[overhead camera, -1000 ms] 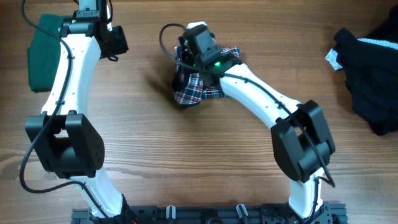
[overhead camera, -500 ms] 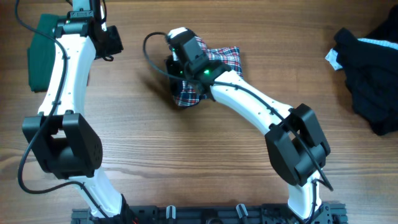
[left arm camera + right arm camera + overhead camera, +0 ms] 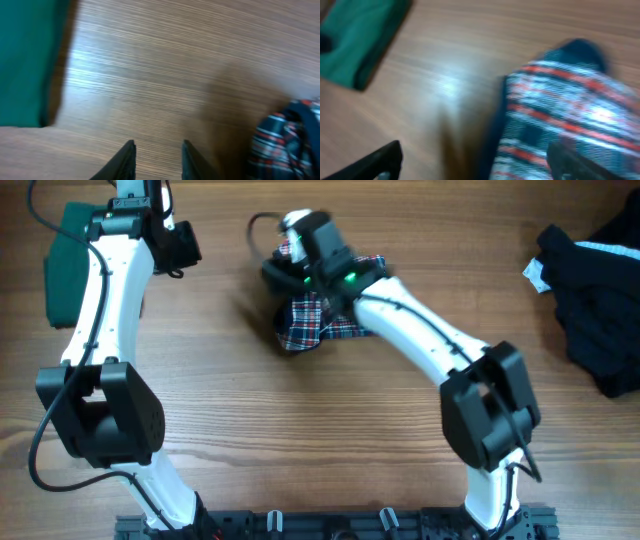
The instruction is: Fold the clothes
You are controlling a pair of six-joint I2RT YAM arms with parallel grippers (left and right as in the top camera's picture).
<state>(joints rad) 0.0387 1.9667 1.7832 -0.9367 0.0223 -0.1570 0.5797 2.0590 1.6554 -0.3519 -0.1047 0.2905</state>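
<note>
Diagonally, the plaid dress lies bunched under the open right gripper; left gripper slightly open.

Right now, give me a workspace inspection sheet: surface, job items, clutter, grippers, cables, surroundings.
Surface: wooden table, bare wood between the garments.
Job's things: plaid dress bunched mid-table, partly under the right arm; green garment lying flat at far left; black garments heaped at the right edge.
Clutter: nothing seen.
Grippers: left gripper narrowly parted over bare wood, holding nothing; right gripper wide open above the dress's edge, holding nothing.
Cables: black cable looping by the right wrist, off the cloth.
Surroundings: black mounting rail along the near edge.
</note>
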